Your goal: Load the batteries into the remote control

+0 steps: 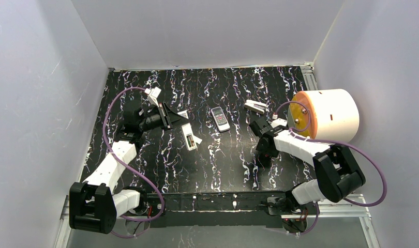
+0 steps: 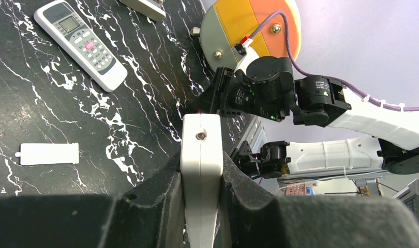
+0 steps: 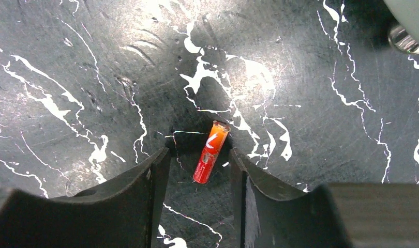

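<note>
My left gripper point(image 2: 201, 178) is shut on the white remote control point(image 2: 200, 147), holding it edge-on above the table; in the top view the remote control point(image 1: 189, 136) sticks out from the left gripper point(image 1: 177, 122) at centre left. A red battery point(image 3: 211, 151) lies flat on the dark marbled table. My right gripper point(image 3: 199, 168) hangs low over it, open, with a finger on either side and neither touching it. In the top view the right gripper point(image 1: 263, 154) hides the battery.
A second remote point(image 1: 220, 119) lies face up mid-table, also seen as the second remote point(image 2: 80, 44). A flat white cover point(image 2: 48, 153) lies on the table. A small white piece point(image 1: 255, 107) sits near a big white drum with an orange face point(image 1: 329, 114) at the right wall.
</note>
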`<move>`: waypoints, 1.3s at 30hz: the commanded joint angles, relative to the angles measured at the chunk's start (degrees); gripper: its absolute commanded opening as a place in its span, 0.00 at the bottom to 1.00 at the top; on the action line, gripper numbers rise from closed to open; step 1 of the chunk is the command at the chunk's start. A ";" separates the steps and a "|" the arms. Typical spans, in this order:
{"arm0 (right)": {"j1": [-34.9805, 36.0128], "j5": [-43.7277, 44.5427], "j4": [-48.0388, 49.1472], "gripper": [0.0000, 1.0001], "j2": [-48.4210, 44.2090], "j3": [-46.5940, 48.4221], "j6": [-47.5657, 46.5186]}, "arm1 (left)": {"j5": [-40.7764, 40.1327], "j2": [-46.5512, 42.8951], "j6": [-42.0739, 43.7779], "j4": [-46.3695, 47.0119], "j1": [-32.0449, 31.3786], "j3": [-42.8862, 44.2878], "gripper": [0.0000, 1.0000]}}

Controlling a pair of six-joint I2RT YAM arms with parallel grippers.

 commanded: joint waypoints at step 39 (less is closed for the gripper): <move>16.08 -12.39 12.41 0.28 7.94 4.22 -24.52 | -0.27 -2.20 -1.40 -0.07 0.27 -2.02 0.00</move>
